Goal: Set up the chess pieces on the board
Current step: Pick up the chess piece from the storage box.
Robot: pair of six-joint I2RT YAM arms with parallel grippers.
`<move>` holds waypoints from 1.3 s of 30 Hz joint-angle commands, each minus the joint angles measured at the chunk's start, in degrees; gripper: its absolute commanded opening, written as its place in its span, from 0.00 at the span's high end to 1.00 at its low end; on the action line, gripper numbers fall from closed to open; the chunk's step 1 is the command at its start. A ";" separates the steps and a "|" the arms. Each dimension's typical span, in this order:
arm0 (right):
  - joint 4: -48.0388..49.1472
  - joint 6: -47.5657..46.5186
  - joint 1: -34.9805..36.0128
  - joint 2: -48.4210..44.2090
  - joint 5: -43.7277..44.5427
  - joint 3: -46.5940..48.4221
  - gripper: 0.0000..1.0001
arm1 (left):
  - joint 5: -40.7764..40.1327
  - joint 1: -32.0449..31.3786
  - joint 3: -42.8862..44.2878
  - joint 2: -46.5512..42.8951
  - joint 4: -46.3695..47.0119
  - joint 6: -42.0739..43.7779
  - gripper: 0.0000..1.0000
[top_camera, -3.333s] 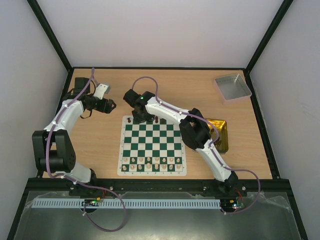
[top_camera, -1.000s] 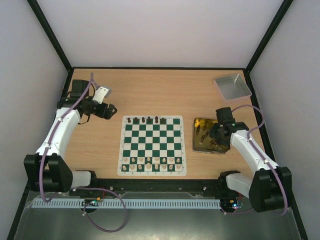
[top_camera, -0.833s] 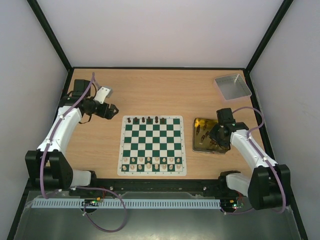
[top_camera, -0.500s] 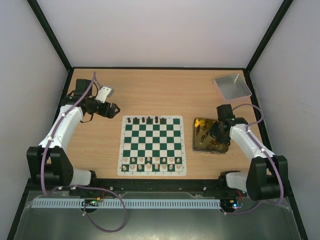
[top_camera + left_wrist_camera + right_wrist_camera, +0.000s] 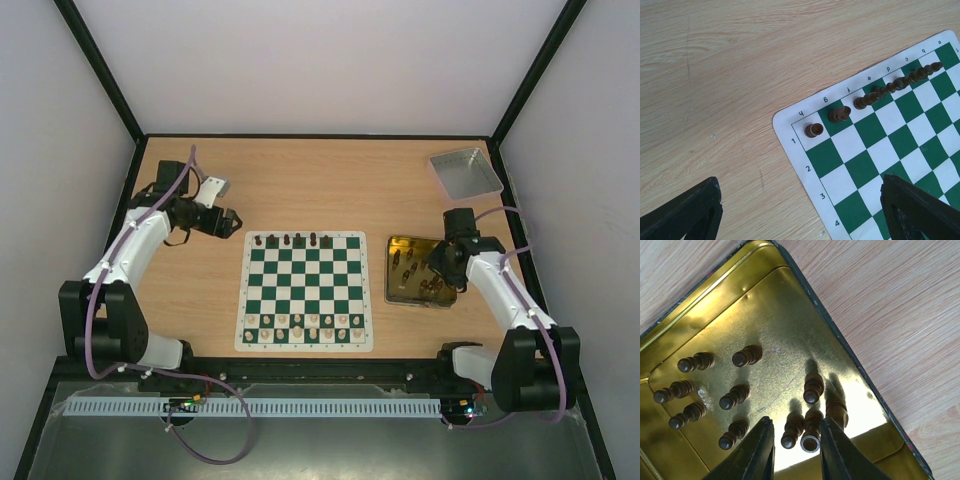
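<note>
gold tin [image 5: 396,288]: rectangular, lidless, right side of table [image 5: 330,190] | grey tray [image 5: 465,172]: far right corner, well apart from tin | cream pieces [image 5: 305,322]: two upright rows toward near edge | table: light wood

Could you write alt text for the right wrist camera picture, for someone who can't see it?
Right gripper reaches into a gold tin, its fingers either side of two dark chess pieces; more stand nearby. Wooden table beyond.
</note>
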 commanded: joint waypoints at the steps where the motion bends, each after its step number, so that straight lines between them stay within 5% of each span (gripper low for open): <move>1: -3.45 -0.70 -0.41 -2.57 2.24 -0.24 0.77 | -0.74 -0.57 -0.48 0.62 0.51 -0.63 0.13; 39: 2.04 0.22 -5.64 1.31 -4.71 -6.58 0.82 | -2.45 -1.30 -0.69 -1.68 0.78 -0.64 0.13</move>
